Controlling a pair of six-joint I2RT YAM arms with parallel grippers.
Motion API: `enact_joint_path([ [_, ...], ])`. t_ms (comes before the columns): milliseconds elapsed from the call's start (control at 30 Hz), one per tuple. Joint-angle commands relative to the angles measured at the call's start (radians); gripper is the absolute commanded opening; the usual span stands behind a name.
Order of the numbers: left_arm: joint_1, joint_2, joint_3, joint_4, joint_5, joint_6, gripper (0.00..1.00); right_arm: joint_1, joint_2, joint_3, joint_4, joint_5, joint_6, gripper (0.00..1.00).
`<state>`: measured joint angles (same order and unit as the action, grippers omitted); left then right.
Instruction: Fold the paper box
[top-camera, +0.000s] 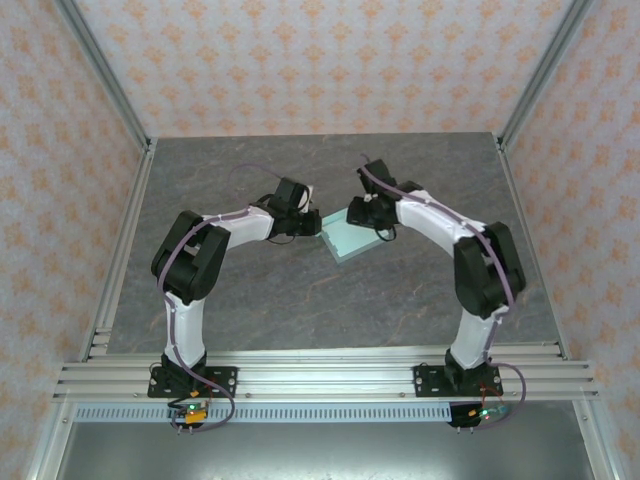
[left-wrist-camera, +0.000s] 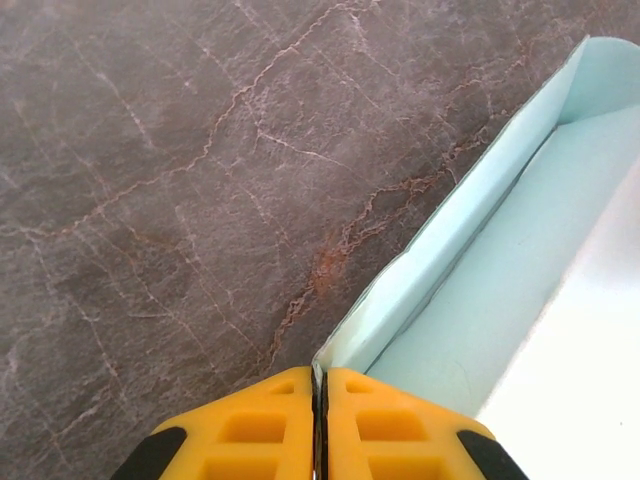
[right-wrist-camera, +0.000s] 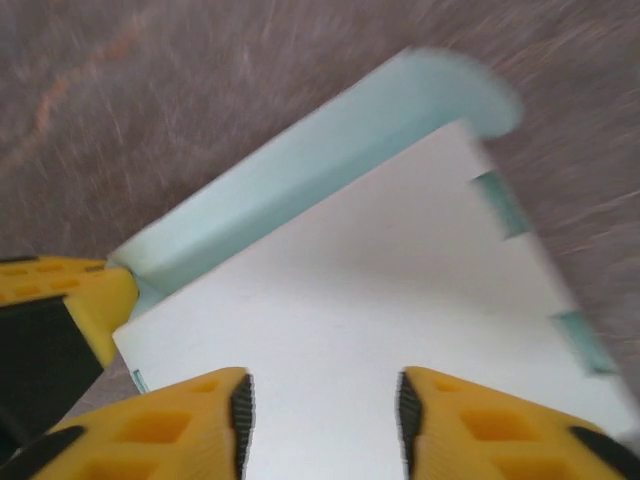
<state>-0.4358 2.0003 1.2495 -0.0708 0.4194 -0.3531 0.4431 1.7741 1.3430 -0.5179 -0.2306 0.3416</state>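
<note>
The paper box (top-camera: 348, 243) is pale mint card lying on the table between the two arms, with one side wall folded upright. In the left wrist view my left gripper (left-wrist-camera: 320, 375) is shut on the near corner of that raised wall (left-wrist-camera: 455, 225). From above, the left gripper (top-camera: 312, 212) sits at the box's left end. My right gripper (top-camera: 353, 213) hovers over the box's far edge. In the right wrist view its jaws (right-wrist-camera: 322, 395) stand open above the box's white inner panel (right-wrist-camera: 350, 290), with nothing between them. The mint wall (right-wrist-camera: 300, 185) runs along the panel's upper side.
The grey marbled tabletop (top-camera: 250, 290) surrounds the box. Metal frame posts (top-camera: 125, 230) and patterned walls close in the table on three sides. A yellow finger (right-wrist-camera: 85, 295) of the left gripper shows at the box corner in the right wrist view.
</note>
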Motion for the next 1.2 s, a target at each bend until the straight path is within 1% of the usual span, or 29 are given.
enact_joint_path([
  [0, 0.01, -0.061, 0.023, -0.067, -0.01, 0.124, 0.1, -0.083, -0.118, -0.051, 0.095, 0.091, -0.049, 0.51],
  [133, 0.009, -0.137, 0.025, -0.085, 0.009, 0.184, 0.1, -0.158, -0.187, -0.115, 0.155, 0.072, -0.084, 0.57],
  [267, 0.01, -0.206, 0.018, -0.102, -0.01, 0.249, 0.1, -0.168, -0.253, -0.17, 0.211, 0.071, -0.084, 0.6],
  [400, 0.011, -0.259, 0.014, -0.116, 0.005, 0.31, 0.1, -0.167, -0.31, -0.245, 0.3, -0.004, -0.094, 0.62],
  [567, 0.01, -0.289, -0.018, -0.095, 0.033, 0.349, 0.09, -0.167, -0.388, -0.385, 0.43, -0.116, -0.216, 0.66],
  [633, 0.01, -0.298, -0.043, -0.068, 0.03, 0.358, 0.09, -0.167, -0.423, -0.457, 0.49, -0.18, -0.277, 0.68],
  [700, 0.011, -0.306, -0.061, -0.058, 0.024, 0.373, 0.09, -0.166, -0.453, -0.519, 0.535, -0.207, -0.312, 0.71],
  [800, 0.008, -0.316, -0.081, -0.049, 0.03, 0.398, 0.09, -0.166, -0.484, -0.594, 0.607, -0.201, -0.365, 0.76],
  [900, 0.007, -0.332, -0.105, -0.036, 0.053, 0.443, 0.09, -0.165, -0.486, -0.629, 0.676, -0.127, -0.393, 0.78],
  [967, 0.007, -0.349, -0.12, -0.025, 0.048, 0.46, 0.1, -0.167, -0.478, -0.625, 0.697, -0.086, -0.395, 0.78],
  [1067, 0.006, -0.369, -0.13, -0.02, 0.046, 0.493, 0.1, -0.168, -0.456, -0.605, 0.707, -0.116, -0.427, 0.78],
  [1167, 0.006, -0.386, -0.137, -0.015, 0.044, 0.513, 0.1, -0.167, -0.441, -0.588, 0.705, -0.182, -0.451, 0.75],
])
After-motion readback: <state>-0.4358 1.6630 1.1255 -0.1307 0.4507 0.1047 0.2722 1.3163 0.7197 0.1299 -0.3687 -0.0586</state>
